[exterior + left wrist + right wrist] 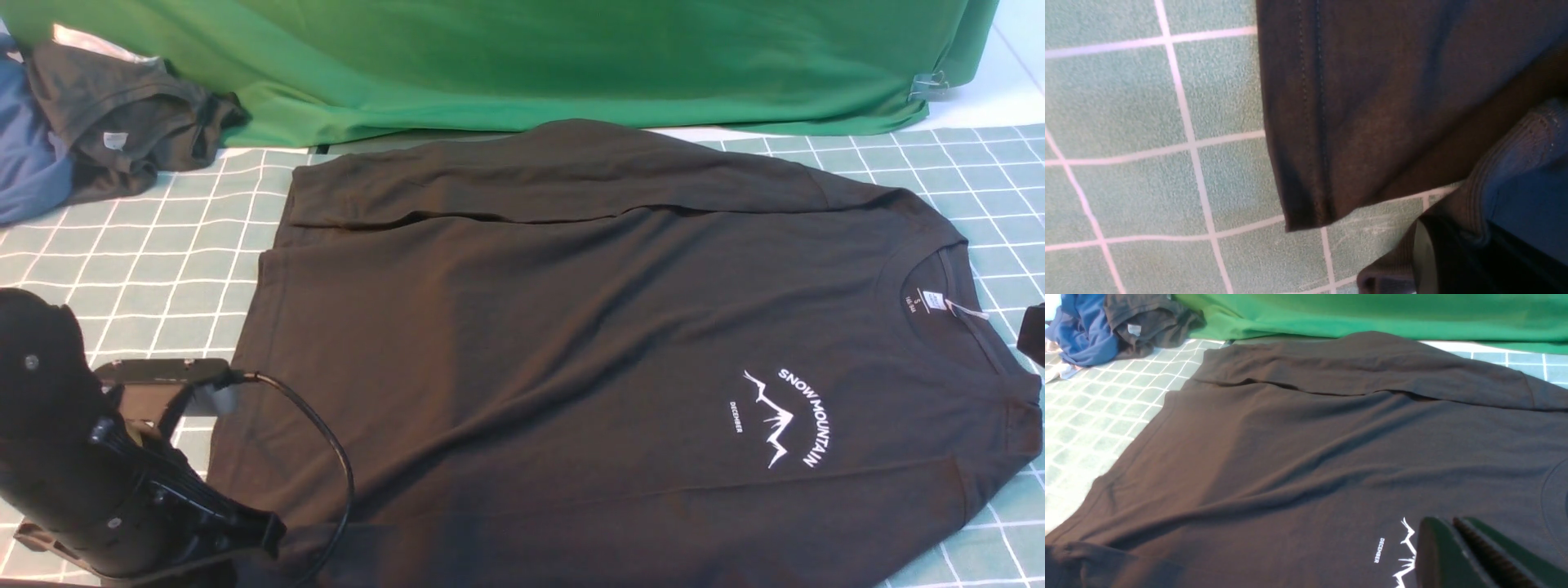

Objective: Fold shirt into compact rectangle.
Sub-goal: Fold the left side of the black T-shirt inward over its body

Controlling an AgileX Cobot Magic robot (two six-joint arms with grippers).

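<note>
Matte black shirt (pixel 571 327), softly rippled, white-gridded teal mat (pixel 163 269)

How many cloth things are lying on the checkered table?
4. The black shirt lies spread in the middle, the big green cloth is behind it, and a dark grey garment and a blue garment sit bunched far left. More may hide under them.

We see a teal tablecloth (pixel 163 269) ruled in white squares across the lower frame. A bright green cloth (pixel 571 57) fills the top. At upper left a crumpled dark grey garment (pixel 147 106) lies against a blue garment (pixel 24 163). The light is soft and even.
</note>
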